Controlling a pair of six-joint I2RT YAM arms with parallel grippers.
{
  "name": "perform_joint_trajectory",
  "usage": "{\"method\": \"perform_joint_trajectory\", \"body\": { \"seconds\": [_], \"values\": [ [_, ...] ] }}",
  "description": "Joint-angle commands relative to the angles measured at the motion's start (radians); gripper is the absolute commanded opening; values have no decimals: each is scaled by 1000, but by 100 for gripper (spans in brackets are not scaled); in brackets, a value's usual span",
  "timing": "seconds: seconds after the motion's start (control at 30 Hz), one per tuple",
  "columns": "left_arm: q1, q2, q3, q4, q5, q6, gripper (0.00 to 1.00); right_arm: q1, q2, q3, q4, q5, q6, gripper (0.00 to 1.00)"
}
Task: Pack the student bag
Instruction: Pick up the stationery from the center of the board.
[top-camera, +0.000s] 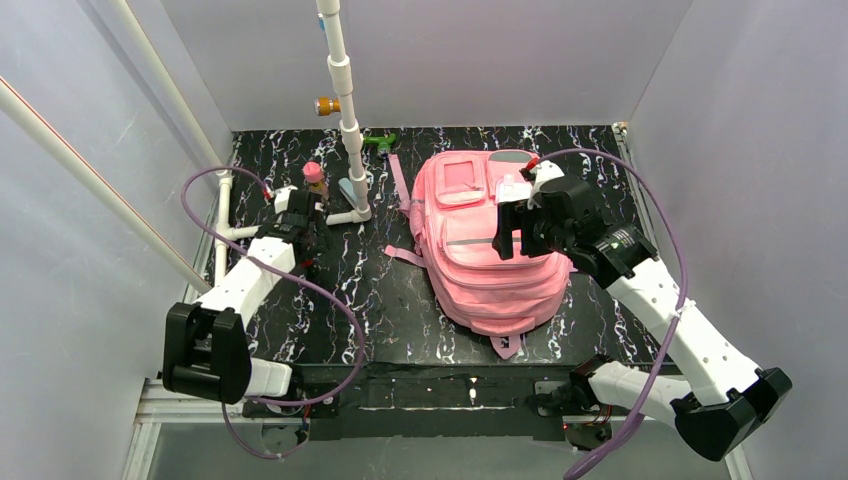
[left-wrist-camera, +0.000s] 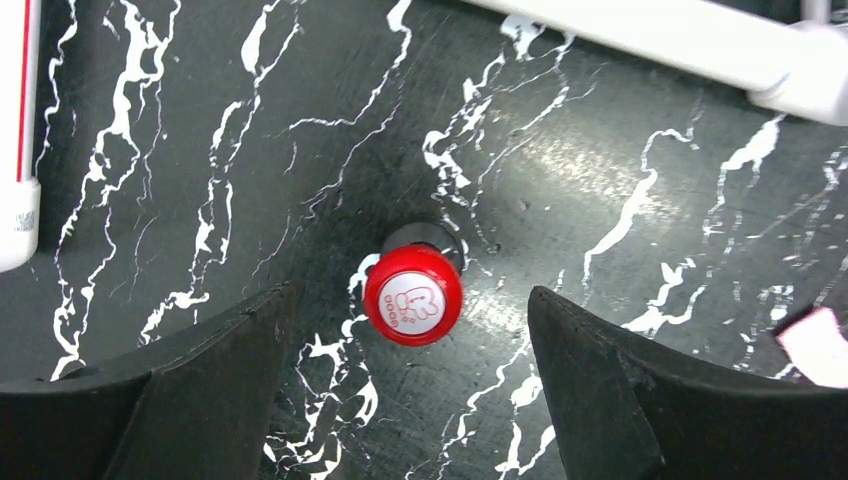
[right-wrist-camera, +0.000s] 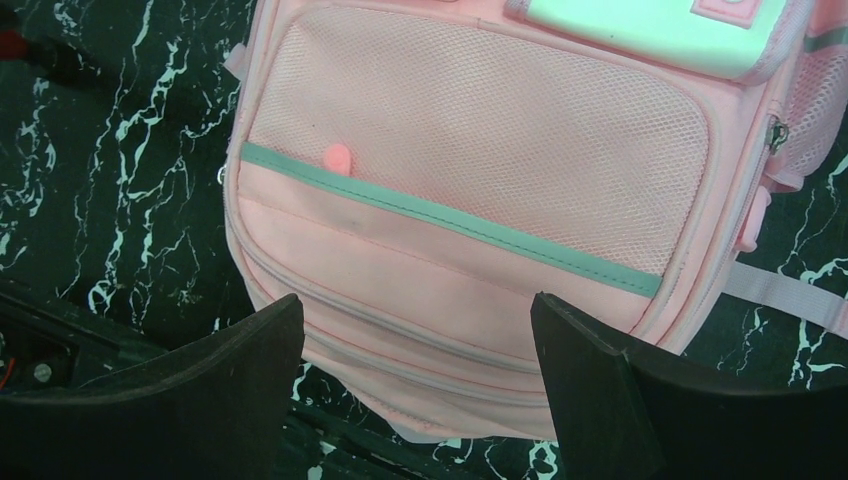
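Two robot arms reach over a black marbled tabletop (top-camera: 400, 310). The left tool (left-wrist-camera: 410, 293) has its fingers spread wide and grips nothing. A small upright bottle (left-wrist-camera: 413, 295) with a red cap stands in the gap between its fingertips, touching neither. A white pipe (left-wrist-camera: 700, 40) lies on the tabletop beyond it. The right tool (right-wrist-camera: 417, 300) is also spread wide and empty. It hangs over the pink bag (right-wrist-camera: 470, 200), which lies flat, front up, directly beneath this tool and well to the right of the left tool. The bag's mesh pocket is just ahead of the right fingertips, with its pale patch farther ahead. No contact with the fabric is visible.
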Motion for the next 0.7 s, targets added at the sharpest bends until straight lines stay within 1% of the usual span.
{"method": "perform_joint_trajectory", "body": {
  "seconds": [0.0,0.07,0.2,0.37,0.47,0.53,0.67],
  "values": [
    [8,-35,-69,27,-86,-37,84,-3,-30,1,33,-65,12,91],
    [10,-35,-96,62,-69,-25,82,-3,-37,-6,34,-70,17,91],
    [12,-10,-103,96,-56,-4,78,-3,-47,-22,36,-65,22,91],
    [12,31,-87,118,-57,19,67,-3,-53,-28,41,-78,36,91],
    [12,55,-87,143,-38,29,57,-3,-54,-37,51,-95,47,91],
    [12,68,-81,142,-22,32,48,-3,-53,-39,51,-104,49,91],
    [12,31,-85,152,31,56,23,-3,-48,-47,48,-113,38,91]
  ]
}}
